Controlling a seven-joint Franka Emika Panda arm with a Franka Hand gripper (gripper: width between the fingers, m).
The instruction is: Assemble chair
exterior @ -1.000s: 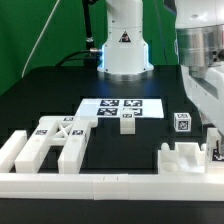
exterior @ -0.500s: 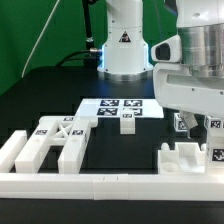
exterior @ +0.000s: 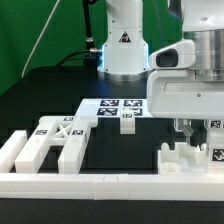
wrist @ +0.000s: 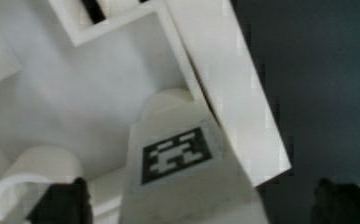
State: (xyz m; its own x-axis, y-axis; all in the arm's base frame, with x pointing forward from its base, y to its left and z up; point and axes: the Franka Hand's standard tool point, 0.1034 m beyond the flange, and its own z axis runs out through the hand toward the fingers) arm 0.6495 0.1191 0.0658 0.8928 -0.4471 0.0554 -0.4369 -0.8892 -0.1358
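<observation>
I was looking into a robotics lab: green cloth backdrop (exterior: 25, 30), matte black tabletop (exterior: 40, 95), thin flat white marker board (exterior: 122, 108) with square tags.

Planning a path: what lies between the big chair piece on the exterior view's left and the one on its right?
Exterior view: mostly bare table; one small tagged block stands in that gap, farther back, by the marker board.

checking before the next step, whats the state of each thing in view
fingers: open, nothing gripped
big chair piece at the exterior view's left: lying flat, untouched
small block: standing loose near the marker board
chair piece at the exterior view's right: resting on the table, under the fingers
marker board: flat on the table
</observation>
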